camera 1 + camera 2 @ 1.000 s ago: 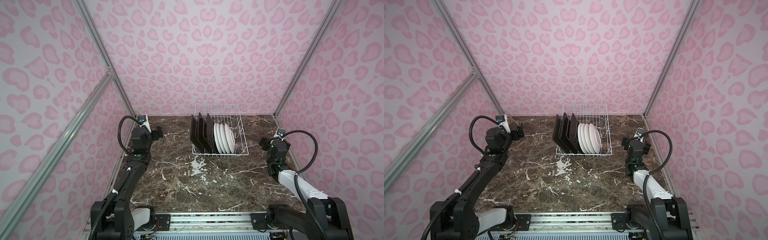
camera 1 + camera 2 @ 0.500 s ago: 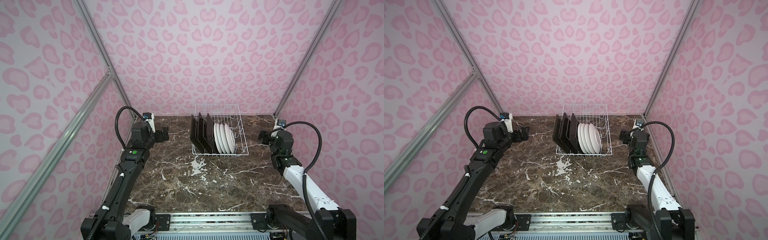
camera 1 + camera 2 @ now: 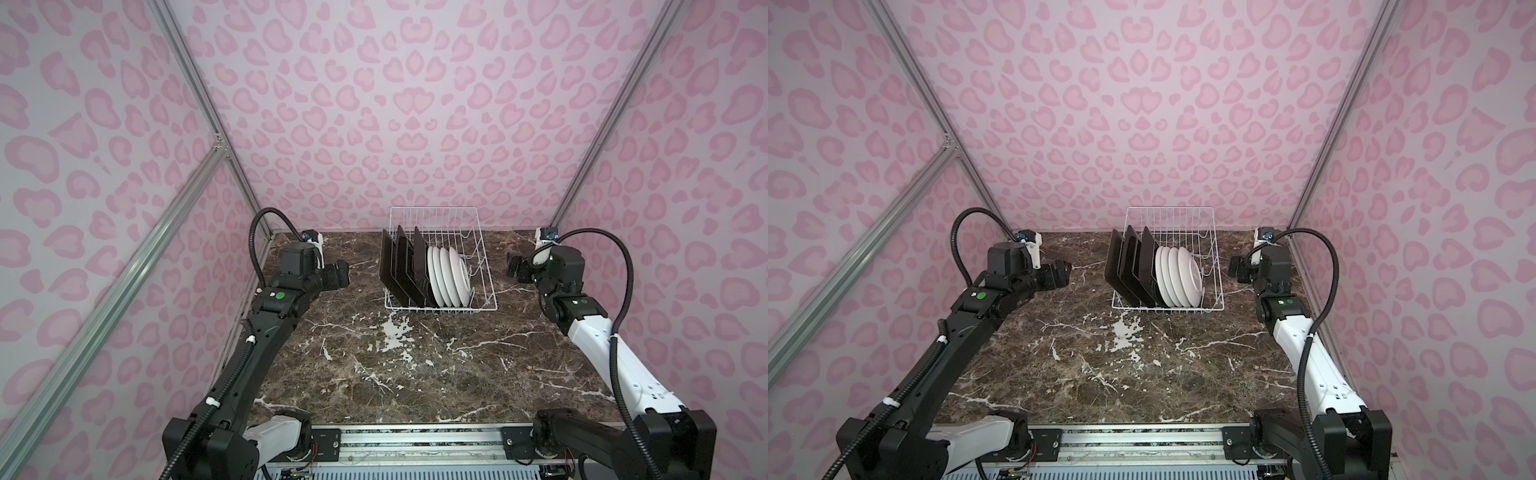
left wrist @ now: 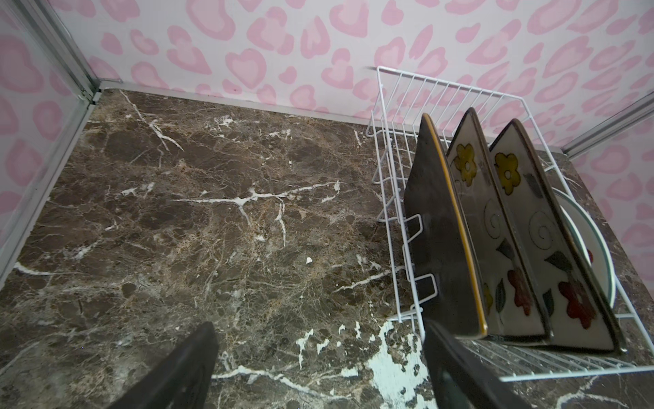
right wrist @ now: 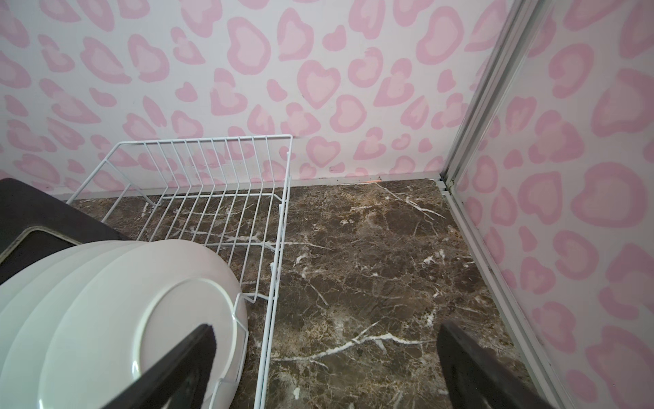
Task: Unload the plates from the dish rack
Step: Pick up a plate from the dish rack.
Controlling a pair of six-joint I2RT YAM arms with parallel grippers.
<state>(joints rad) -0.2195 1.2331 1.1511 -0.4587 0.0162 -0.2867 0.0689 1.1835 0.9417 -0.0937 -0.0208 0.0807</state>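
Within dish rack [image 3: 432,208], plates [image 3: 446,276] on edge

no readable text, labels, brands or numbers anywhere in any view

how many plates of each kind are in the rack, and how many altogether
square dark-backed plates: 3
round white plates: 4
total: 7
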